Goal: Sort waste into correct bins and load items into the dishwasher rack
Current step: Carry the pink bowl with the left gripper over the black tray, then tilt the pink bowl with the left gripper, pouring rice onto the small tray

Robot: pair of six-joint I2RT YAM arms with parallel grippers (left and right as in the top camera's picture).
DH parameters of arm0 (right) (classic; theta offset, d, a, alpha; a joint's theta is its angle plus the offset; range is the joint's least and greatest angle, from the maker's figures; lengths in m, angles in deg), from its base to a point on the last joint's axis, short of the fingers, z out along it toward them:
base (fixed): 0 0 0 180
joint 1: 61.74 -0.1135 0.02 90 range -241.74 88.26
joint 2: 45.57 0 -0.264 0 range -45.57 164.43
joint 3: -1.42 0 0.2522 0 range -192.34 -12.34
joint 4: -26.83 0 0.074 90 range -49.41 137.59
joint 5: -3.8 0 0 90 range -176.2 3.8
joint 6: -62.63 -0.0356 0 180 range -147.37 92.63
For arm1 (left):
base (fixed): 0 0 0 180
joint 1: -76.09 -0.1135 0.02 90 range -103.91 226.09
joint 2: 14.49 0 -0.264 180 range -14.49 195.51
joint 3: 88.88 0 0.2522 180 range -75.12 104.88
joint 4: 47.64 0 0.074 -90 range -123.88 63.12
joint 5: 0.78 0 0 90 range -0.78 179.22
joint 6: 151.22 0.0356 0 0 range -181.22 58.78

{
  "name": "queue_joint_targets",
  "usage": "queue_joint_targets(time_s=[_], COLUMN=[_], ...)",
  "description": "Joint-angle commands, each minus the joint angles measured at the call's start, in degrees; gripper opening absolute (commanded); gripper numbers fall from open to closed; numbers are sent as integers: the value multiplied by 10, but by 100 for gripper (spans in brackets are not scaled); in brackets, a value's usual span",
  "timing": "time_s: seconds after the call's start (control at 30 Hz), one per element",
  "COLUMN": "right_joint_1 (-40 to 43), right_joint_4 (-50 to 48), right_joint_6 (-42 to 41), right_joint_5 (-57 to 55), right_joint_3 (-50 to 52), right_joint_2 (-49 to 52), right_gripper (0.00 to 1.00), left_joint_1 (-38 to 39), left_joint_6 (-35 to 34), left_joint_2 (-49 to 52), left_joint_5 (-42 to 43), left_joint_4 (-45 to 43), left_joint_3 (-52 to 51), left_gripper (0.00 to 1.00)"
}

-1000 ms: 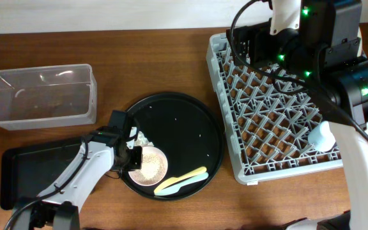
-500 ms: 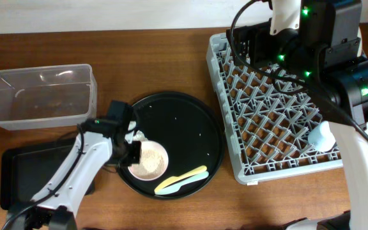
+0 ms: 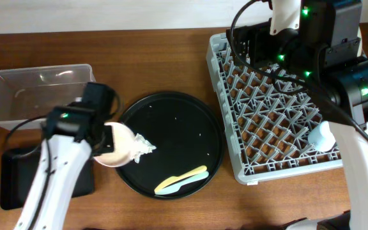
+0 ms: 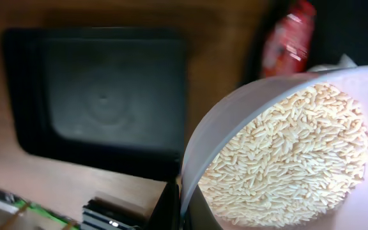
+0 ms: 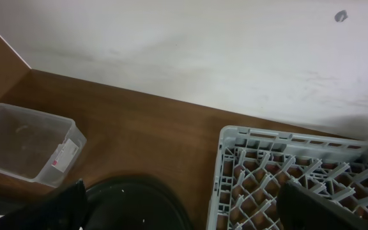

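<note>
My left gripper [image 4: 185, 206] is shut on the rim of the small pink bowl [image 4: 235, 121], which holds a heap of rice grains [image 4: 292, 153]. In the overhead view the bowl [image 3: 117, 145] hangs tilted over the left edge of the round black tray [image 3: 184, 137]. The flat black tray [image 4: 101, 96] lies below and to the left. A red wrapper [image 4: 287, 37] and the white napkin [image 3: 144, 145] lie beside the bowl. Yellow and pale blue utensils [image 3: 181, 181] lie on the round tray. My right gripper [image 5: 197, 214] is open and empty, high over the grey rack [image 3: 270, 102].
The clear tub [image 3: 40, 96] stands at the back left and also shows in the right wrist view [image 5: 24, 144]. A light blue cup [image 3: 322, 135] stands in the rack's right side. My left arm covers part of the flat black tray [image 3: 15, 179].
My left gripper has lifted the pink bowl off the round tray and carried it left to the tray's left edge. The napkin is now uncovered. The right arm has not moved.
</note>
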Motion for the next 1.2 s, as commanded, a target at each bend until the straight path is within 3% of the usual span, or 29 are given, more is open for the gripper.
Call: queue_joint_targets(time_s=[0.0, 0.17, 0.23, 0.33, 0.43, 0.93, 1.17], right_joint_1=[-2, -2, -2, -2, -2, -2, -2], right_joint_4=[-2, -2, -2, -2, -2, -2, -2], right_joint_6=[-4, -4, -4, -4, -4, -4, -4], right_joint_5=[-7, -7, -7, -7, -7, -7, -7], right_joint_3=[1, 1, 1, 1, 1, 1, 1], right_joint_2=[1, 1, 1, 1, 1, 1, 1], right_gripper=[98, 98, 98, 98, 98, 98, 98], left_joint_1=[-73, -169, -195, -210, -222, -337, -348], left_joint_6=[-18, -21, -31, -85, -116, -144, -144], left_joint_2=[-30, -30, -30, -30, -30, -24, 57], left_joint_5=[-43, -53, -93, -175, -185, -245, -268], left_joint_4=[6, 10, 17, 67, 92, 22, 18], left_joint_3=[12, 9, 9, 6, -3, -97, -97], left_gripper=[1, 1, 0, 0, 0, 0, 0])
